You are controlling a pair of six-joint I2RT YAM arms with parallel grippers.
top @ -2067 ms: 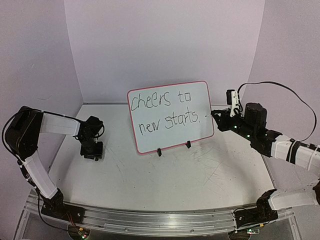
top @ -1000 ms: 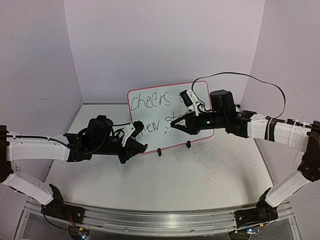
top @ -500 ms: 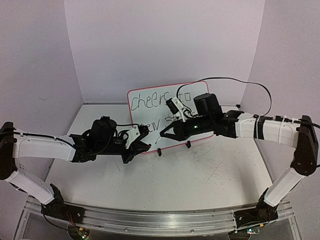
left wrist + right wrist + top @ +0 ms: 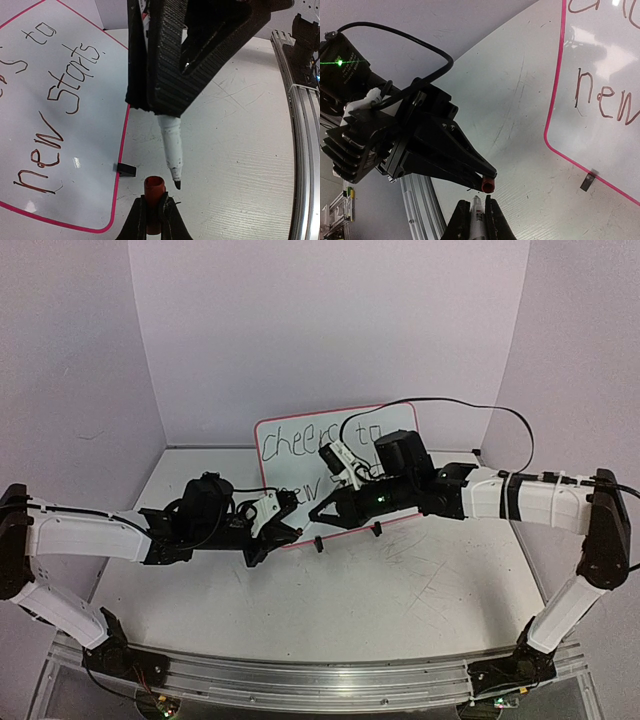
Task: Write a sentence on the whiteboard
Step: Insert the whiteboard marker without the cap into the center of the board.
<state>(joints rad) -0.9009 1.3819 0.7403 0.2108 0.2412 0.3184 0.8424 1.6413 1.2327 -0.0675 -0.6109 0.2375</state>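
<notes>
The whiteboard (image 4: 300, 445) stands at the back centre on two black clip feet, and both arms hide its lower part. The sentence (image 4: 60, 95) reads "new starts." with "to" above it in the left wrist view; the top view shows "cheers to" (image 4: 298, 438). My left gripper (image 4: 154, 202) is shut on a red marker cap (image 4: 154, 187), its open end up. My right gripper (image 4: 475, 202) is shut on a white marker (image 4: 476, 220). The marker's black tip (image 4: 176, 185) hangs just beside the cap's mouth, apart from it. In the top view the two grippers (image 4: 290, 530) (image 4: 320, 518) meet in front of the board's lower left corner.
A black clip foot (image 4: 126, 169) sits by the board's pink rim, close to the cap. An aluminium rail (image 4: 300, 680) runs along the near table edge. The right arm's black cable (image 4: 470, 408) loops above the board. Purple walls close in the back and sides.
Both arms swung in from the sides to the front of the board. In the last half second my right gripper moved slightly left and down, bringing the marker tip to the cap.
</notes>
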